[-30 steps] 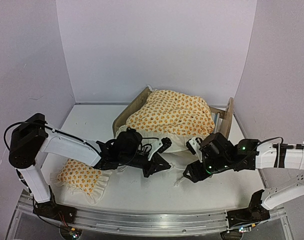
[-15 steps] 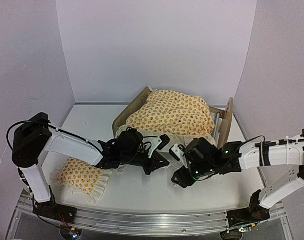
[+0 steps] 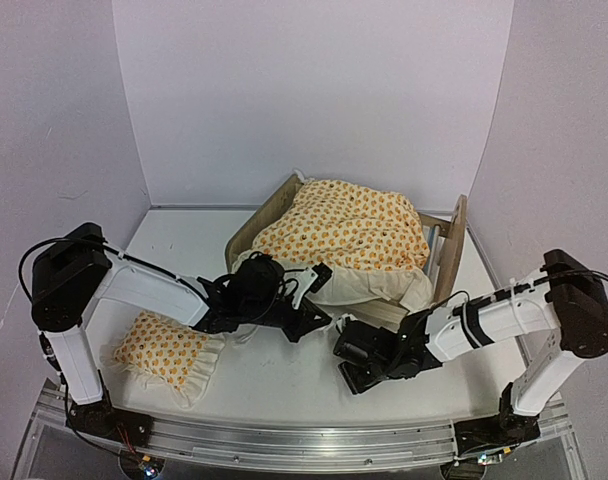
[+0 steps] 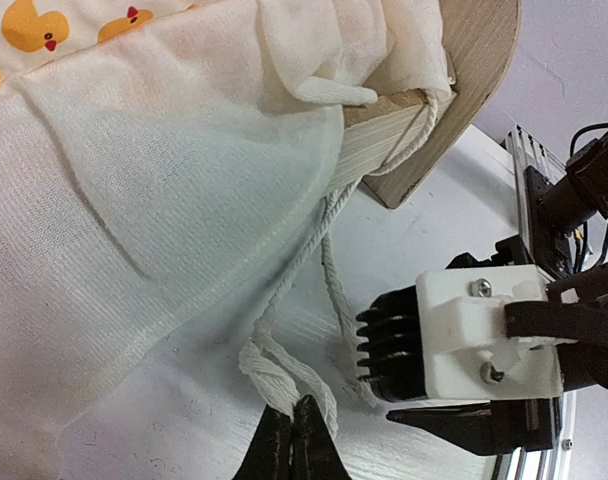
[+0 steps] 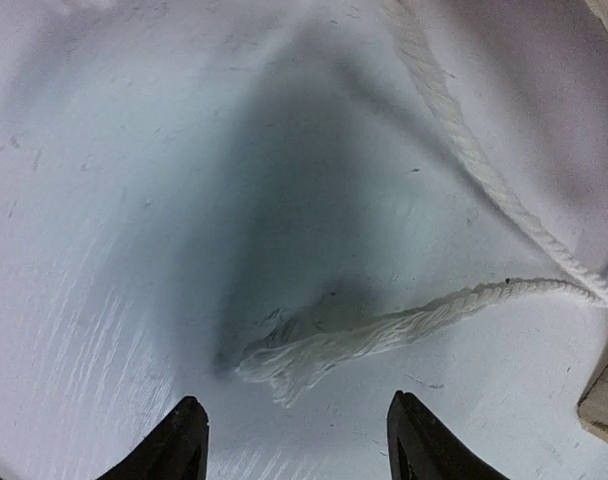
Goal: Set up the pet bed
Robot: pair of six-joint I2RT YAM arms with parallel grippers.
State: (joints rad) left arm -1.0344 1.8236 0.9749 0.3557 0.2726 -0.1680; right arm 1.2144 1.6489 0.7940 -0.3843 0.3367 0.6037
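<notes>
The blanket [image 3: 349,230] lies on the pet bed [image 3: 452,248], at the back of the table [image 3: 284,385]. The pillow [image 3: 164,350] lies in front, to the left. A cord [image 4: 329,270] runs from the bed's corner onto the table in front.

Overhead, plus wrist close-ups sharing rope [image 5: 466,152]
</notes>
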